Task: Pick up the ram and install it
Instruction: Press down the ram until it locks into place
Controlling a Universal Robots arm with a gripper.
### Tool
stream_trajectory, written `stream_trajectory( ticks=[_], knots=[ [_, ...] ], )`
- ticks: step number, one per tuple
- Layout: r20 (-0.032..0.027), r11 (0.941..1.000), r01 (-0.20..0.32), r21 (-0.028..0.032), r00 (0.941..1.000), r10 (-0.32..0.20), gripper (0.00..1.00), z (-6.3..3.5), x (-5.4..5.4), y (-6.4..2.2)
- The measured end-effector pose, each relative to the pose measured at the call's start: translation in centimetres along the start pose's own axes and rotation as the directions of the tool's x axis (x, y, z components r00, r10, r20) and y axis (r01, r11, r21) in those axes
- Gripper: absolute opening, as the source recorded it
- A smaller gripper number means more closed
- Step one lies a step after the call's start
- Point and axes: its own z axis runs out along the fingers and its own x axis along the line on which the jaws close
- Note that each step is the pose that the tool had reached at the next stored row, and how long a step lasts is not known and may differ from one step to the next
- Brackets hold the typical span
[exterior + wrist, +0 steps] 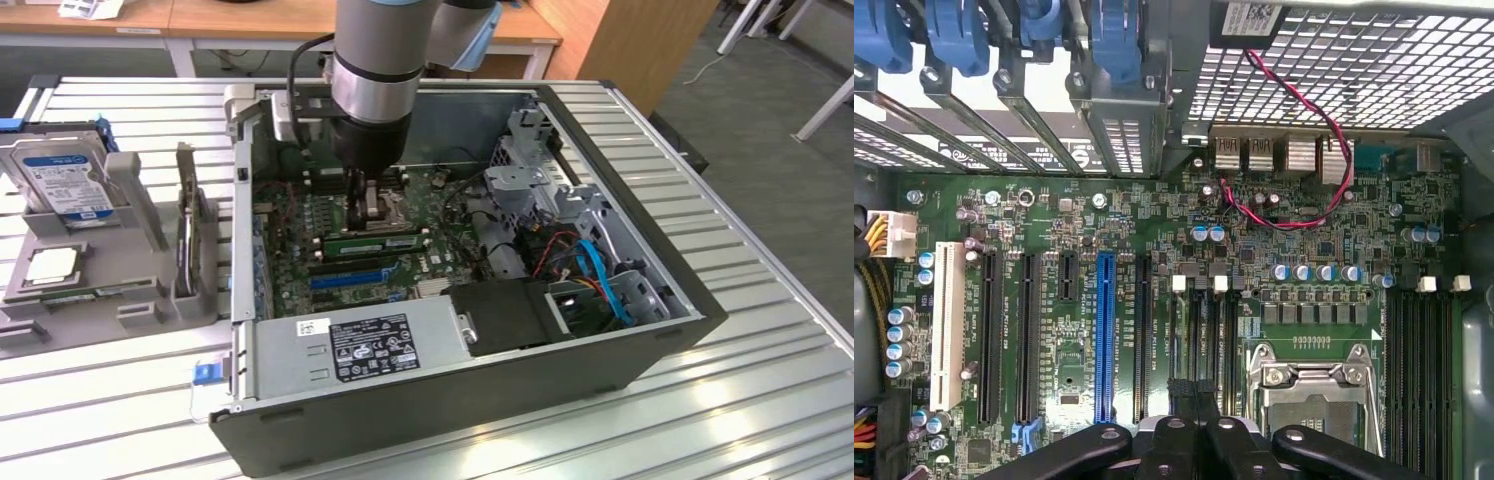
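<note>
Fingers of the gripper (367,205) are clamped together low inside the case, just above the ram (372,243) lying along its motherboard slot. Pressing well here means staying square over the stick, pushing evenly, I'd say.

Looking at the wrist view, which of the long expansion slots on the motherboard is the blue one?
The blue slot stands between black slots, the third long slot in from the white slot at the board's edge. The others are black.

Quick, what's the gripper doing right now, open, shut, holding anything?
Gripper: shut, down inside the open black computer case over the green motherboard; whether it holds anything cannot be told.
</note>
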Motion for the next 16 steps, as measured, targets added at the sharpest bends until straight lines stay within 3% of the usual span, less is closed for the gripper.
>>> stream_trajectory(
  ticks=[16],
  knots=[
    [0.0001, 1.0, 0.0, -0.0001, 1.0, 0.0, 0.1, 1.09, 0.1, -0.05]
  ],
)
